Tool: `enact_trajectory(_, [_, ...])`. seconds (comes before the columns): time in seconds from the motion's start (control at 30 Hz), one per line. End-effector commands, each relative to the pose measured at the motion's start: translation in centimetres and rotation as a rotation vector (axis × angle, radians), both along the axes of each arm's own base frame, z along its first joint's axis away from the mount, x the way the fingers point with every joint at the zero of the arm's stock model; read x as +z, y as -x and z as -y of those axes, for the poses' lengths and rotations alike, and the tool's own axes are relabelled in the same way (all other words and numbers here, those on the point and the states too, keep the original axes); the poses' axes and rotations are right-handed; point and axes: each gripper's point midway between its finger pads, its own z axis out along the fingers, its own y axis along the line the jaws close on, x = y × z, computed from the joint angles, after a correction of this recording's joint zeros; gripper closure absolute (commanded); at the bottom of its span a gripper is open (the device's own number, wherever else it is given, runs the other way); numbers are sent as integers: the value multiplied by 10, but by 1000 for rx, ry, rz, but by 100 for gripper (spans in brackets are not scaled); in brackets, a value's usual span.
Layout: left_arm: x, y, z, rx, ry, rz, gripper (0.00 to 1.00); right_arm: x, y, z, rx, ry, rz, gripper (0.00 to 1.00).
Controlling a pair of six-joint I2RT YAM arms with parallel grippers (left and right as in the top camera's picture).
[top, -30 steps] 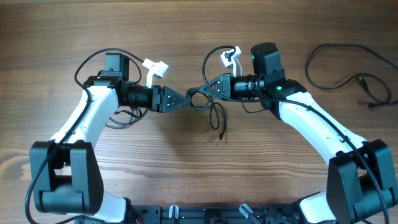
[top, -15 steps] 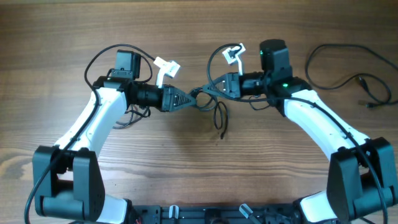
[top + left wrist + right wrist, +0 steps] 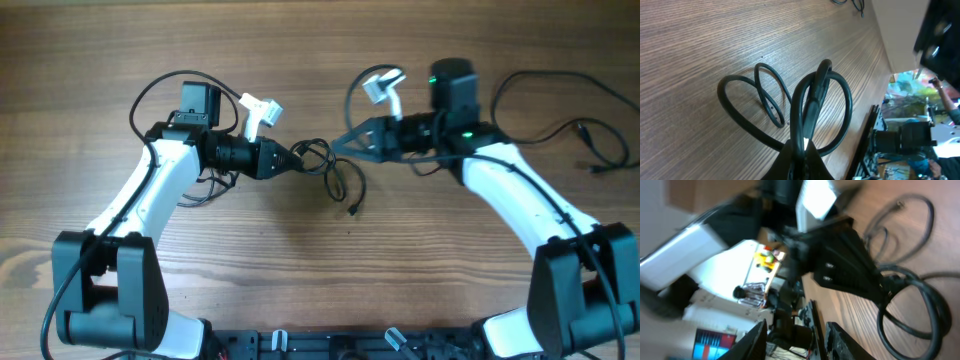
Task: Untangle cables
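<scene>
Got the bundle (image 3: 325, 168) pinched in the left gripper (image 3: 292, 160) near the middle of the table (image 3: 300, 60) — jaws closed hard on a strand at the bundle's left edge. Confirmed from the left wrist: clamped at the bottom of the view on a doubled strand, with the loops fanning out ahead over the wood, one wide loop around that strand and two smaller ones to its left. Seeing the right gripper (image 3: 338, 146) with jaws apart and the bundle outside them, tips just right of the bundle in the overhead; cannot tell whether touching or just clear. Same from the right wrist — both fingers spread, loops lying off to the side beyond the left gripper's nose. Trailing from the bundle toward the near edge, one tail ending in a plug (image 3: 353, 211). Lying loose at far right, a second cable (image 3: 545, 110), well apart from the bundle.
</scene>
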Motion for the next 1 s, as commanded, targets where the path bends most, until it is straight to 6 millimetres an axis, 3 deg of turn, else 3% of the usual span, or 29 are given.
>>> enact_trajectory(0.0, [-4, 6, 7, -87, -8, 81, 96, -42, -8, -26, -233, 269, -208, 59])
enact_trajectory(0.1, [-1, 10, 12, -125, 13, 108, 96, -82, -15, -18, -416, 476, -258, 56])
enact_trajectory(0.17, [2, 14, 14, -156, 37, 125, 96, -87, -28, -9, -519, 508, -276, 58])
enact_trajectory(0.27, [3, 17, 14, -165, 43, 125, 96, -78, -42, -12, -576, 462, -256, 67])
enact_trajectory(0.33, [8, 20, 17, -186, 79, 138, 96, -76, -44, -13, -585, 449, -271, 67])
enact_trajectory(0.43, [20, 31, 23, -251, 161, 178, 96, -68, -28, -25, -482, 403, -305, 67])
enact_trajectory(0.53, [22, 33, 24, -260, 180, 189, 96, -69, -26, -25, -481, 401, -336, 66])
enact_trajectory(0.63, [32, 46, 32, -334, 251, 247, 96, -69, -20, -31, -483, 399, -389, 67])
enact_trajectory(0.7, [32, 49, 35, -348, 252, 248, 96, -68, -14, -39, -464, 397, -387, 89])
enact_trajectory(0.73, [32, 49, 35, -348, 252, 248, 96, -68, -14, -39, -463, 397, -385, 93])
enact_trajectory(0.83, [32, 49, 36, -348, 252, 248, 96, -66, -11, -41, -442, 387, -394, 88])
enact_trajectory(0.9, [32, 48, 36, -349, 252, 252, 96, -65, -8, -43, -424, 384, -391, 96])
enact_trajectory(0.97, [22, 46, 32, -348, 189, 252, 96, -64, -13, -38, -393, 382, -288, 96])
